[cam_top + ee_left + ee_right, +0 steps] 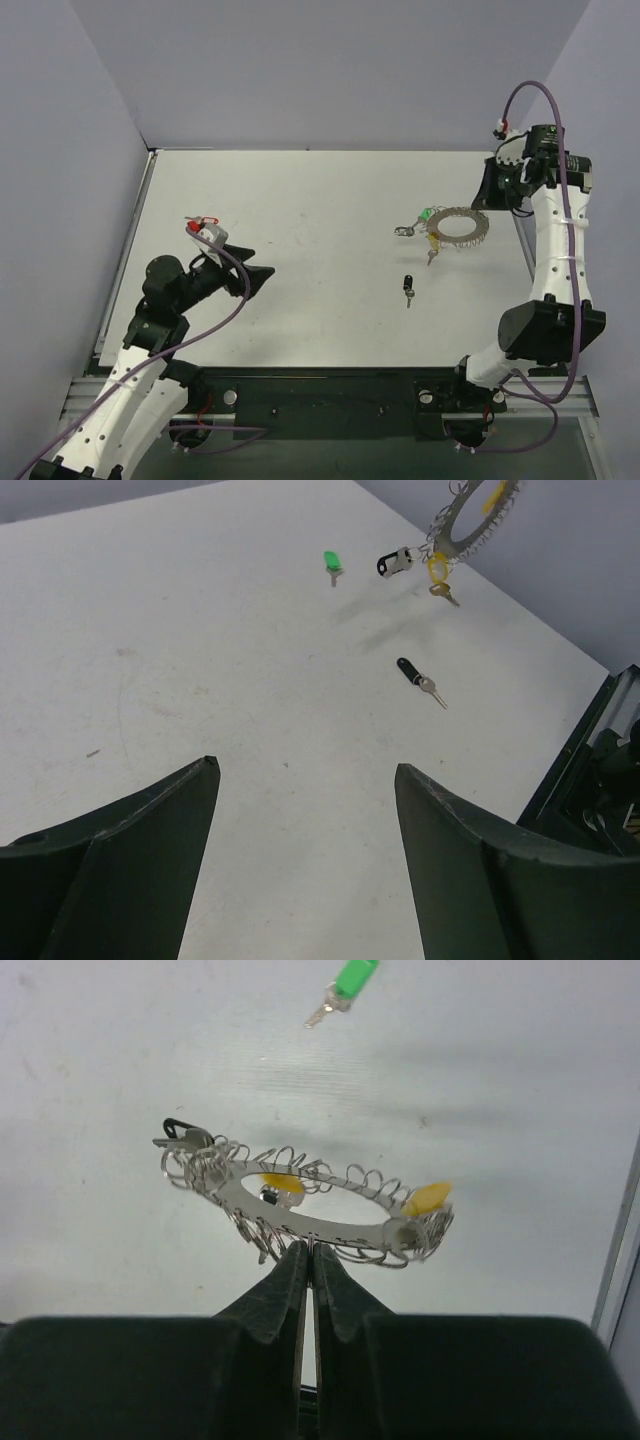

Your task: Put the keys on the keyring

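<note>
My right claw [308,1252] is pinched tight together on the near rim of the keyring [320,1205]. The ring is a flat silver band edged all round with little wire loops, and I hold it tilted above the table [300,200], its shadow lying below it. A yellow-headed key [438,572] dangles from the keyring's rim, and a dark-headed key [180,1130] hangs at the end of the keyring farthest from my grip. Another smear of yellow [280,1182] shows through the keyring's hole, too blurred for me to tell what it is.

A green-headed key [345,985] lies flat on the table beyond the keyring, apart from it. A black-headed key [407,287] lies alone on the table, on the side of the keyring toward my bases, not touching the keyring.

My left claw [302,772] stands with its two fingers wide apart and nothing between them. It hovers over bare table well apart from the keyring, with the black-headed key lying between it and the keyring
</note>
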`<action>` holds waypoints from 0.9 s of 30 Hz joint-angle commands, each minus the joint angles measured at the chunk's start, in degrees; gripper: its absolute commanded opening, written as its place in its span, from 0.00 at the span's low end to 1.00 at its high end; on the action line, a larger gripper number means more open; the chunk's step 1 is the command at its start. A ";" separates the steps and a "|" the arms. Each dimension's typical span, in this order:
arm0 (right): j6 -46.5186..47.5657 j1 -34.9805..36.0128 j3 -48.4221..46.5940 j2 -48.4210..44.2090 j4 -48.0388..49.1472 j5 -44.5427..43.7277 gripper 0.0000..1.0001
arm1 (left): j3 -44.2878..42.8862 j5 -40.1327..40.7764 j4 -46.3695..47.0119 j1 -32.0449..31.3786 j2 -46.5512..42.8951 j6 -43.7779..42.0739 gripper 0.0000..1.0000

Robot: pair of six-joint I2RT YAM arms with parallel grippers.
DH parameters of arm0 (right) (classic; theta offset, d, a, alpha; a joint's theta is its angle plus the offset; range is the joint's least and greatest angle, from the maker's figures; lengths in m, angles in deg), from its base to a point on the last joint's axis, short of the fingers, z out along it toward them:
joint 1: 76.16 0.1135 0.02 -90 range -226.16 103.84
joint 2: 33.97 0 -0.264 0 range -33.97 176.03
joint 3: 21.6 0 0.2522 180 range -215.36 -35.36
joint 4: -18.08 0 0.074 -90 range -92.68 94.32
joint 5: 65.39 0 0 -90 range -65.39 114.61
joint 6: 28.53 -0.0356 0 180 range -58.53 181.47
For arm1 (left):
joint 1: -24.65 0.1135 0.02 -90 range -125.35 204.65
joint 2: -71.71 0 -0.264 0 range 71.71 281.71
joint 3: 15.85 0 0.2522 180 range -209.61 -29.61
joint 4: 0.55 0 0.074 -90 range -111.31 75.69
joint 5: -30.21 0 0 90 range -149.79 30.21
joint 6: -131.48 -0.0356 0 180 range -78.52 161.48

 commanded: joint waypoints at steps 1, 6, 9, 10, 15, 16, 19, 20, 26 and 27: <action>6.44 7.02 -6.08 -5.37 -9.34 1.58 0.00 | 2.17 -5.83 11.51 -0.54 -3.25 0.57 0.80; 10.31 18.17 -10.13 -7.49 -12.67 2.46 0.00 | 6.56 -6.62 18.46 -2.38 -8.43 1.62 0.80; 14.44 25.39 -9.35 -9.33 -13.56 3.60 0.00 | 6.13 -5.40 18.65 -4.41 -10.63 1.80 0.79; 15.41 28.89 -8.21 -10.47 -13.74 3.78 0.00 | 5.61 -4.61 18.21 -5.80 -11.33 1.89 0.77; 22.35 41.21 -2.24 -13.29 -13.21 9.30 0.00 | 3.84 -1.62 17.67 -11.87 -13.71 4.87 0.72; 24.19 42.10 -1.09 -13.55 -13.12 11.32 0.00 | 4.10 -0.22 18.29 -14.06 -14.06 6.88 0.70; 27.54 45.96 3.21 -13.20 -12.86 13.62 0.00 | 7.17 3.39 23.64 -19.34 -14.24 10.14 0.65; 29.46 46.50 3.75 -12.85 -12.86 14.76 0.00 | 7.97 6.01 24.70 -22.66 -13.80 10.67 0.63; 36.15 51.51 5.51 -9.87 -13.21 17.76 0.00 | 10.52 22.69 27.70 -40.17 -5.64 3.75 0.61; 36.51 52.56 5.25 -9.34 -13.21 17.58 0.00 | 10.35 24.12 27.96 -42.97 -3.10 1.56 0.61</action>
